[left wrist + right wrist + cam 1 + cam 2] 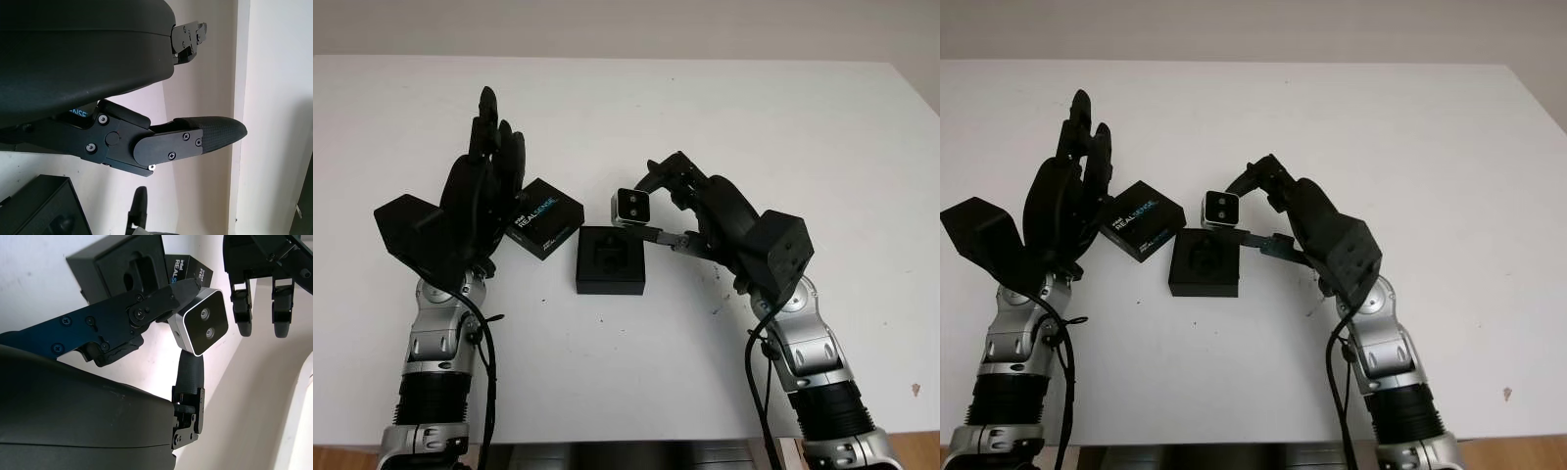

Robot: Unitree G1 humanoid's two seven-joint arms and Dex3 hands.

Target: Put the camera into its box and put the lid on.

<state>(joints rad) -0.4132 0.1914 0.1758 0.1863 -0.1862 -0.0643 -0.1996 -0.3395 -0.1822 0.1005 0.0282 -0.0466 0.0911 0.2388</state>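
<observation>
White bench (636, 108) carries everything. Two silver and black arms come up from the near edge.

Left hand (489, 171) is raised upright over the bench's left part, open, holding nothing. Just beside it, on its inner side, sits the lid (544, 217), black with "REALSENSE" printed on top, lying flat and turned at an angle. Whether the hand touches the lid can't be told.

Box (611, 259) lies open on the bench between the two hands, black, with a moulded recess showing in its insert. Lid and box are near each other but apart.

Right hand (658, 211) is clamped on the camera (630, 207): fingers pinch the small silver body from its sides, as the right wrist view shows, with the two lenses on its dark face uncovered. Camera is off the bench, held just above and beyond the box's far right corner.

Key relation: the recess lies toward the robot and slightly left of the camera, a short way below it. Camera's two lenses sit one above the other in the eye views. Judgement: right hand does the drop; it likely needs to pull back toward the robot and lower. Left hand is the nearer one for the lid afterwards.

Risk, as a guess: the camera catching on the insert edge if it comes down tilted.
</observation>
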